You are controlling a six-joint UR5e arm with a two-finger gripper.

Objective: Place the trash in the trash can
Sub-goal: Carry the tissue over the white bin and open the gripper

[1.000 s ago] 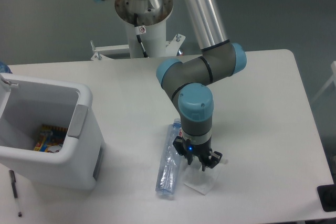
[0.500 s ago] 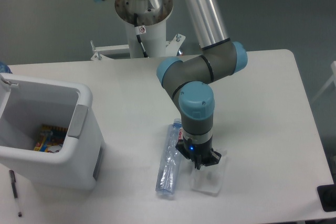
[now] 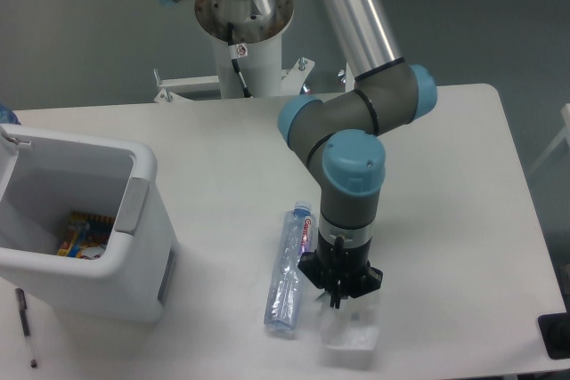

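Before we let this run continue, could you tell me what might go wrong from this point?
The wrapper is thin and hangs from the closed gripper, so the fingers may slip off it or fail to catch it. The bottle lies close beside the gripper and could get knocked or rolled. The trash can stands well off to the side, so a weak pinch might drop the wrapper on the way.

No text is legible; the bottle (image 3: 287,271) label is too blurred
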